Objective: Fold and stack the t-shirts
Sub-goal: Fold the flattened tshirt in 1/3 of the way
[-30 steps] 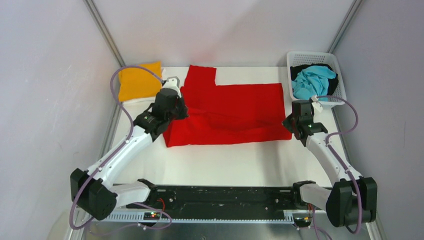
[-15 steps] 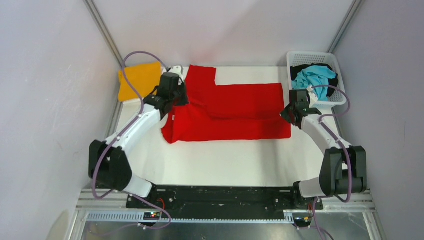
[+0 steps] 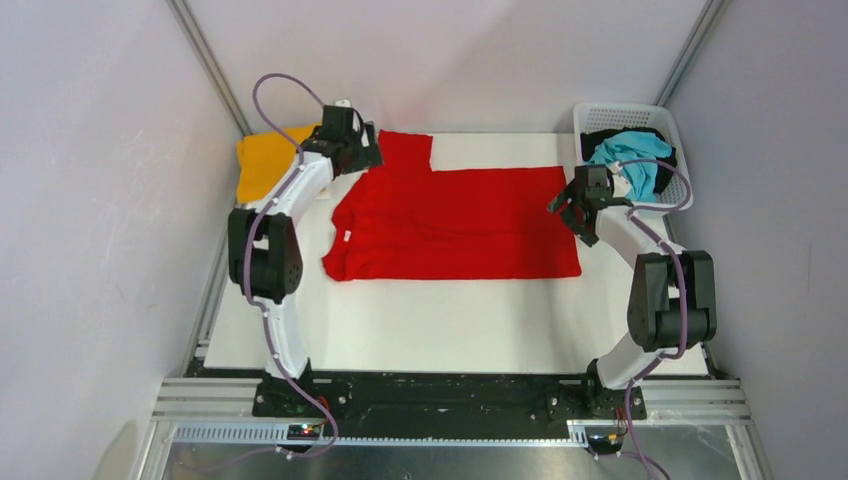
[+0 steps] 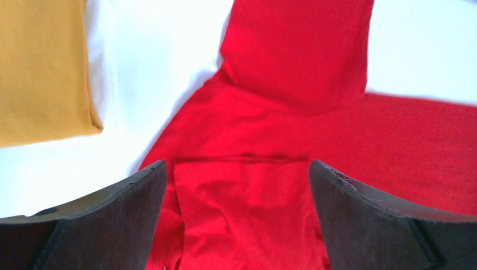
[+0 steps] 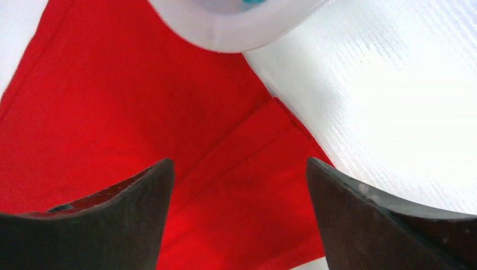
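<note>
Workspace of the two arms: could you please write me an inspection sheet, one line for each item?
Surface: white table, no stain seen.
Job's things: bright red cloth t-shirt spread in the middle, partly folded; folded orange-yellow cloth shirt at the far left; turquoise cloth shirt on black cloth in the white plastic lattice basket, far right.
Clutter: nothing seen.
Grippers: left claw open over the red shirt's left end; right claw open over its right end, beside the basket; neither holds anything.
Cables: purple cable loops above the left arm; another arcs by the basket.
Surroundings: pale walls, metal frame posts.
</note>
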